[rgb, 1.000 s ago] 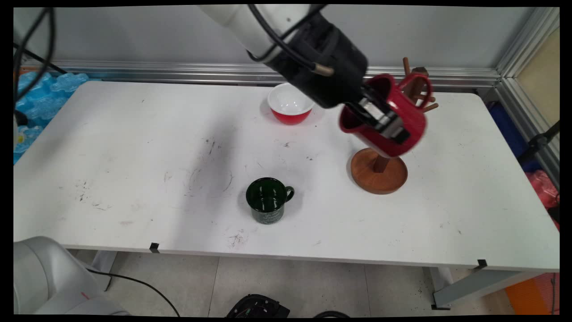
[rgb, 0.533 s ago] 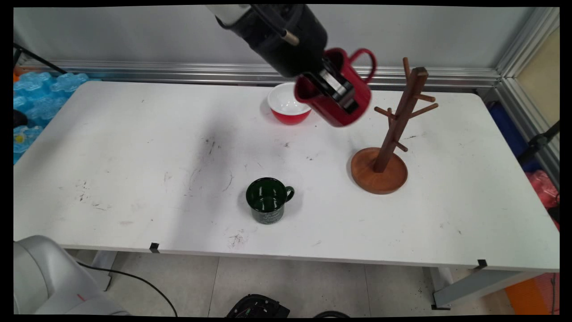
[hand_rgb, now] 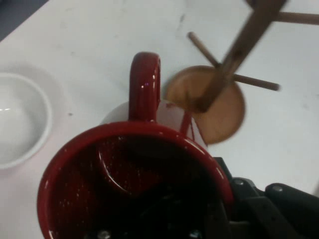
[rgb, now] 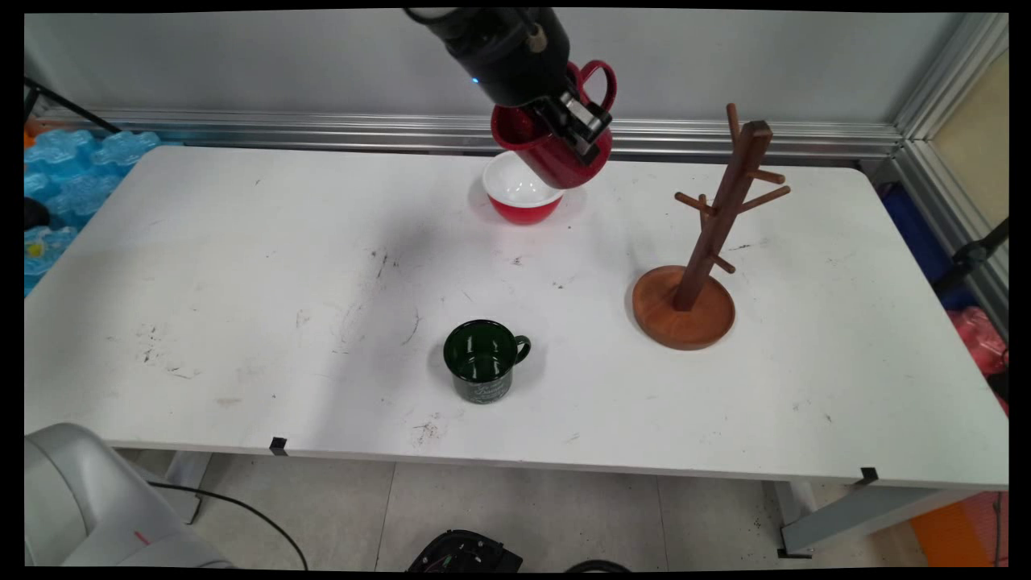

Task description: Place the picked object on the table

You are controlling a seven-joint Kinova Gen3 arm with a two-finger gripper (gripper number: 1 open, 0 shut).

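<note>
**Red mug held aloft above the red bowl**

The tool (rgb: 581,129) is clenched on the wall of a red mug (rgb: 556,149), one finger inside the cup and the other on its outer side. It holds the mug clear of the bench (rgb: 242,266), tilted, with the mouth turned toward the left of the main view and the handle up and to the right. In the hand view the mug (hand_rgb: 134,184) fills the lower half, its dark inside open to the camera and its handle rising straight up from the rim.

Taking the red bowl (rgb: 522,192) with the white inside as the landmark: the mug hangs just above its far right edge and overlaps its rim in the main view. The wooden mug tree (rgb: 699,258) stands well to the bowl's right and nearer the camera, on its round base, with its pegs bare. The dark green mug (rgb: 483,370) sits upright well in front of the bowl, slightly to its left, handle pointing right.
</note>
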